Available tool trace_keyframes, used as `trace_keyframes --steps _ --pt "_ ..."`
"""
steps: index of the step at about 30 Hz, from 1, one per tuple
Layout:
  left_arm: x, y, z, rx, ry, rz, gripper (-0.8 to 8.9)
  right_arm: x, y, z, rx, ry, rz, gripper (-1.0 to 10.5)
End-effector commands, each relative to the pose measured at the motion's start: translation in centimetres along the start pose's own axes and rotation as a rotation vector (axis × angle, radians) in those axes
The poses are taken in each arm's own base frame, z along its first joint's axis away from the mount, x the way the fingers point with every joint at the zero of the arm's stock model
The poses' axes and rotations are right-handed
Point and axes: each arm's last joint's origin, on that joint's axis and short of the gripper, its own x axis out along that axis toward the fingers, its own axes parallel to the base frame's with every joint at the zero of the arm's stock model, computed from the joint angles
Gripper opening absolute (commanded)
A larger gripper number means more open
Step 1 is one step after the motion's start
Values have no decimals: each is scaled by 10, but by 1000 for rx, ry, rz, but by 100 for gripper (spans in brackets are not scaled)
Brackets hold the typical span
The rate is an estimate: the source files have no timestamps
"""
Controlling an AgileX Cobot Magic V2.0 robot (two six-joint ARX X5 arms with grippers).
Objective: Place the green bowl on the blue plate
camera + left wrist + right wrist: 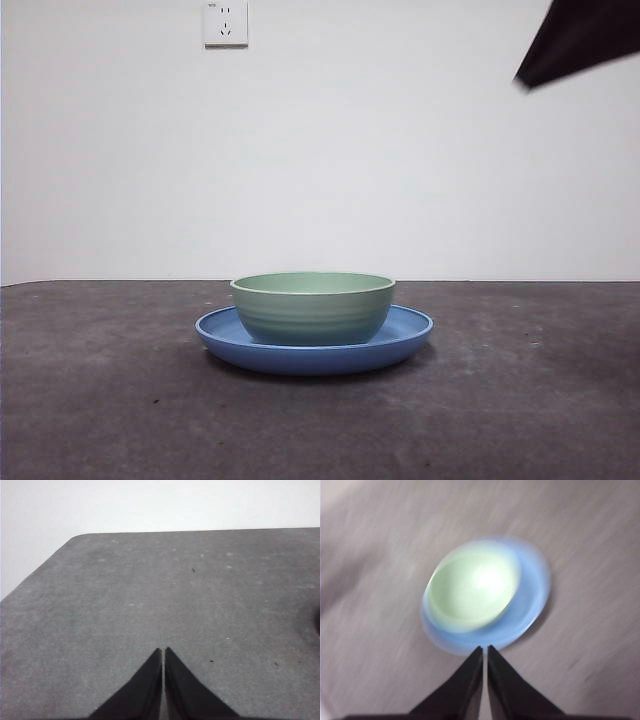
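Observation:
The pale mint-green bowl (313, 307) sits upright inside the wide blue plate (410, 332) at the middle of the dark table. The blurred right wrist view shows the bowl (472, 587) on the plate (532, 595) from above. My right gripper (485, 650) is shut and empty, high above them; it shows as a dark tip (580, 40) at the front view's top right corner. My left gripper (163, 651) is shut and empty over bare table, away from the bowl.
The dark grey table (120, 400) ends at a white wall with a socket (225, 22). The left wrist view shows the table's rounded corner (75, 537) and its far edge.

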Motion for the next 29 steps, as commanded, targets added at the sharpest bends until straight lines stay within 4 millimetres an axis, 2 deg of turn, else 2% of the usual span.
trace_keyframes --steps 1,7,11,16,21,29 --pt "2 0 -7 -2 23 4 9 -18 -11 -1 -16 -141 -89 9" --pt "2 0 -7 -2 23 4 9 -46 -31 -27 -28 -405 -303 9" --pt "2 0 -7 -2 23 5 9 -52 -36 -52 -47 -515 -396 9" --pt "2 0 -7 -2 23 4 9 -45 -41 -86 -61 -612 -492 9" --pt "2 0 -7 -2 23 4 9 -33 -47 -114 -42 -629 -546 9" --pt "2 0 -7 -2 23 4 9 -15 -56 -141 -2 -593 -538 9"
